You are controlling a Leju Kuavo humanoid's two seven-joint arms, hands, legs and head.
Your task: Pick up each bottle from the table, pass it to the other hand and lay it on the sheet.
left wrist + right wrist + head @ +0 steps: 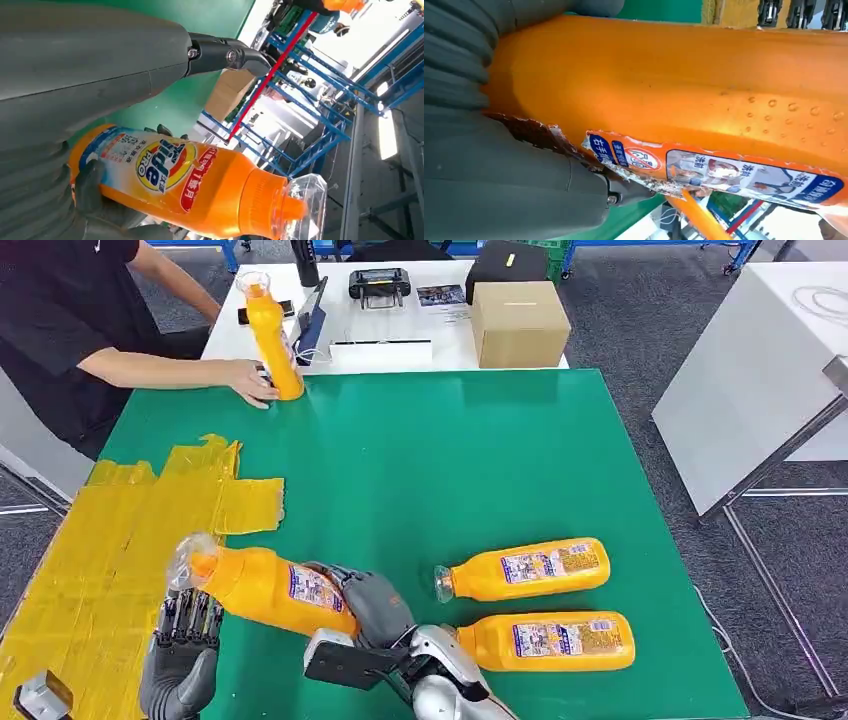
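Observation:
My right hand [375, 605] grips the base of an orange bottle [270, 590], which is held tilted over the green table's [430, 460] front left, clear cap toward the yellow sheet [120, 540]. My left hand [185, 650] is just under the bottle's neck with fingers spread upward. In the left wrist view the bottle [200, 185] lies between the thumb [100, 65] and the fingers, with a gap to the thumb. The right wrist view shows the bottle [704, 85] pressed into my right hand [499, 170]. Two more orange bottles [525, 570] [550, 640] lie on the table.
A person at the far left rests a hand on an upright orange bottle [272, 335] at the table's far edge. Behind it a white table carries a cardboard box [518, 323] and small devices. Another white table [760, 370] stands to the right.

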